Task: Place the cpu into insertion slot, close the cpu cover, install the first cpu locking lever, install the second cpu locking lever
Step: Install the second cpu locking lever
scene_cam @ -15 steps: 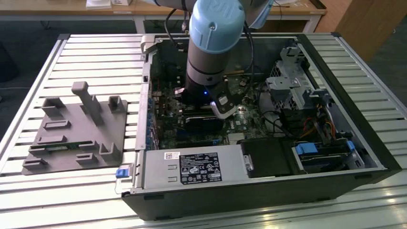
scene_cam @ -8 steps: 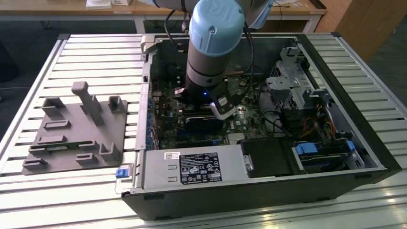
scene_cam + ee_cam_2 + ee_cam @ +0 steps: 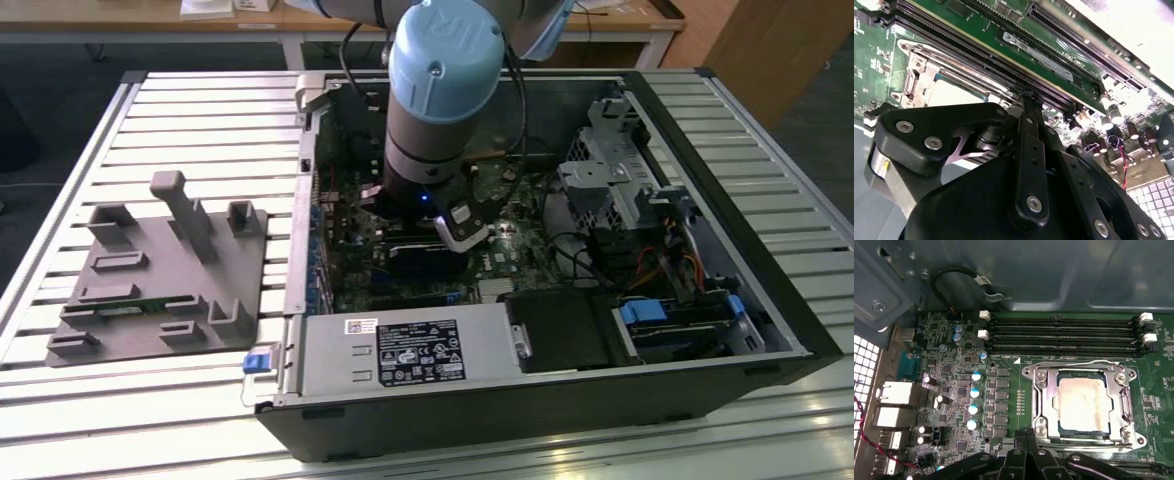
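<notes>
In the first wrist view the gripper (image 3: 1026,437) sits at the bottom edge of the frame, its black fingers drawn together with no gap between the tips and nothing clamped between them. Just beyond those tips, slightly toward the frame's right, lies the insertion slot (image 3: 1040,390) on the green motherboard (image 3: 1004,365). The cpu (image 3: 1081,402) is already seated in it, its pale metal top showing through the window of the cpu cover (image 3: 1126,405), which lies flat over the socket. A thin metal lever (image 3: 1089,442) runs along the socket's near side, between the gripper and the cpu. Farther off, past the socket, the long black memory slots (image 3: 1064,332) cross the upper half of the frame.

In the second wrist view the gripper (image 3: 1026,100) points its closed tips at the near edge of the socket frame, with the cpu (image 3: 954,92) just beside it.

In the exterior view the arm (image 3: 434,90) reaches down into the open computer case (image 3: 534,420) at frame centre, which rests on the slatted worktop (image 3: 200,110). A grey fixture (image 3: 160,280) stands at the frame's left.
</notes>
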Tool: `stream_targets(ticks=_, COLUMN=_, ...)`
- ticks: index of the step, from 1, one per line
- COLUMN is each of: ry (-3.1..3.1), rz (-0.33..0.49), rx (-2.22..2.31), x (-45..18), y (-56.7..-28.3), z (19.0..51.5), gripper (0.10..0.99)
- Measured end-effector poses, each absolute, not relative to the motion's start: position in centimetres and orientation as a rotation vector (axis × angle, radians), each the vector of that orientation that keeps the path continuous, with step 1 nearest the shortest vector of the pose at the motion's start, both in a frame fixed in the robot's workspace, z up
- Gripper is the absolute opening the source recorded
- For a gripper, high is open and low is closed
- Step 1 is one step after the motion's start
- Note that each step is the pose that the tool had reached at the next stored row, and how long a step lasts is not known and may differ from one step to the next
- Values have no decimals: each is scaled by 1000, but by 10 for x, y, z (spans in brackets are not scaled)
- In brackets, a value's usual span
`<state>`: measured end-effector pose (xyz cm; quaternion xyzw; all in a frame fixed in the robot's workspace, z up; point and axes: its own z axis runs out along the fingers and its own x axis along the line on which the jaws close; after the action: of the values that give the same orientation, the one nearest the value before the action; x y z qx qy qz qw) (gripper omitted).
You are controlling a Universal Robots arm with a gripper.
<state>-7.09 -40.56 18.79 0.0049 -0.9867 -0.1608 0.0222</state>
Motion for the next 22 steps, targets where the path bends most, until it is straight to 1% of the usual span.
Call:
stream_targets(ticks=11, ry=-3056, rz=-507, rx=15, x=-71, y=-405, z=191, gripper=106)
stream_targets(ticks=13, ry=-3056, rz=-506, rx=15, x=-71, y=-405, z=195, gripper=106)
stream_targets(ticks=14, ry=-3056, rz=-506, rx=15, x=-71, y=-405, z=206, gripper=106)
stream_targets(ticks=22, ry=-3053, rz=-521, rx=15, x=-71, y=-405, z=231, gripper=106)
